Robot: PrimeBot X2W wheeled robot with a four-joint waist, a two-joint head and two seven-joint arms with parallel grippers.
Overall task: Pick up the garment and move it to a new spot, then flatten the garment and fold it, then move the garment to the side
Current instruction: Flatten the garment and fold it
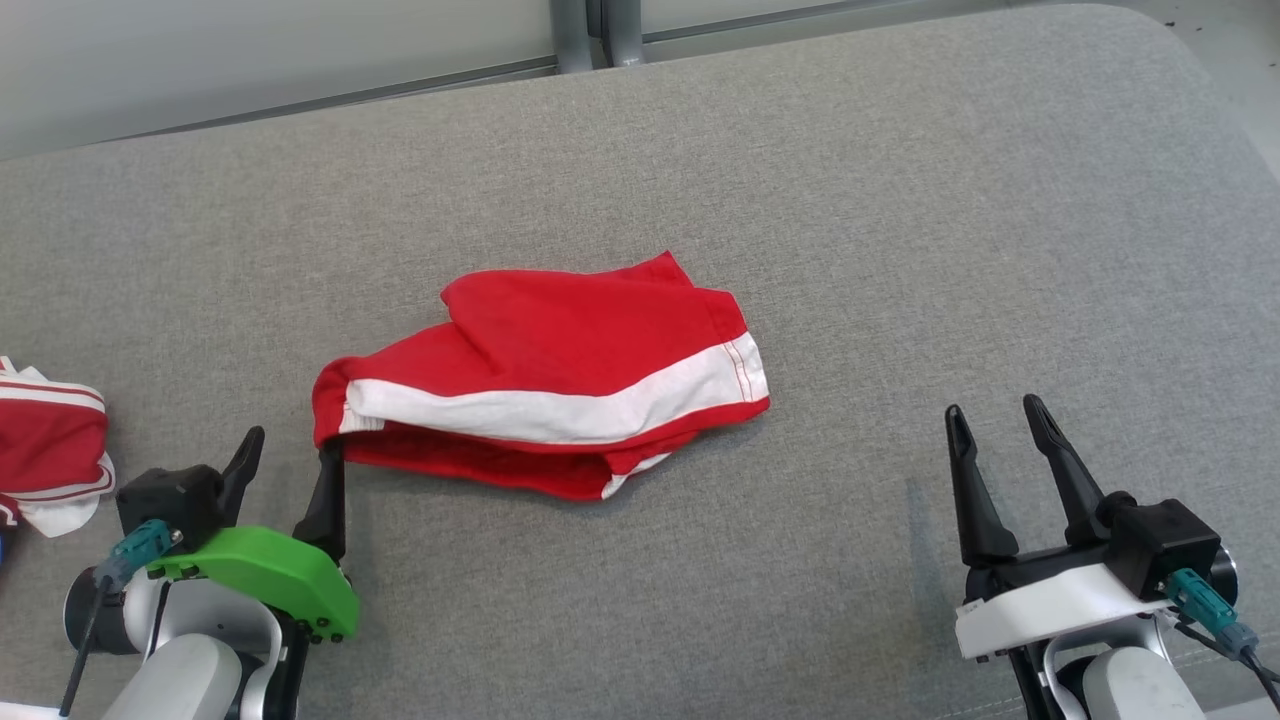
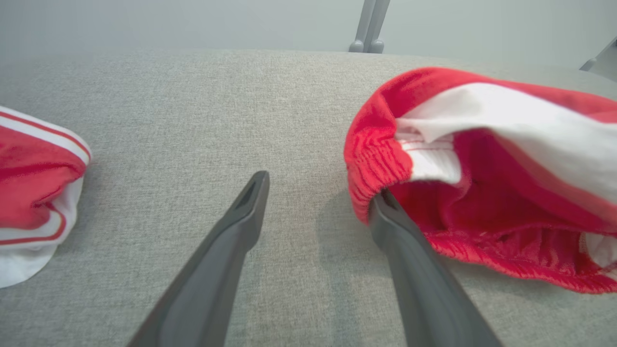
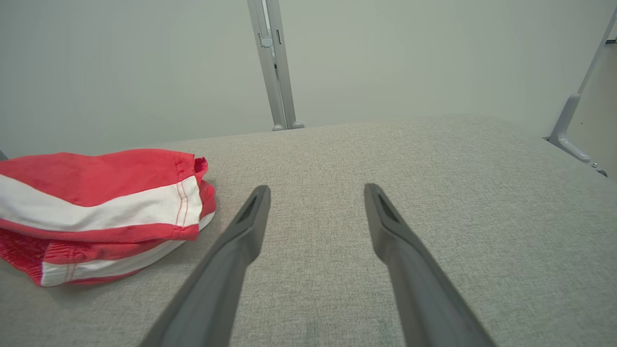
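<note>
The garment (image 1: 560, 385), red shorts with a white side stripe, lies folded over in the middle of the grey padded table (image 1: 900, 250). My left gripper (image 1: 290, 450) stands open at the shorts' left end, its right fingertip touching the elastic waistband (image 2: 373, 164). The left wrist view shows the garment (image 2: 482, 159) opening toward the camera beside that finger. My right gripper (image 1: 990, 415) is open well to the right of the shorts with nothing between its fingers. Left of its fingers in the right wrist view lies the garment (image 3: 101, 207).
A second red and white garment (image 1: 50, 445) lies crumpled at the table's left edge, also seen as a bundle (image 2: 33, 193) in the left wrist view. Grey metal posts (image 1: 600, 30) rise behind the table's far edge, before a pale wall.
</note>
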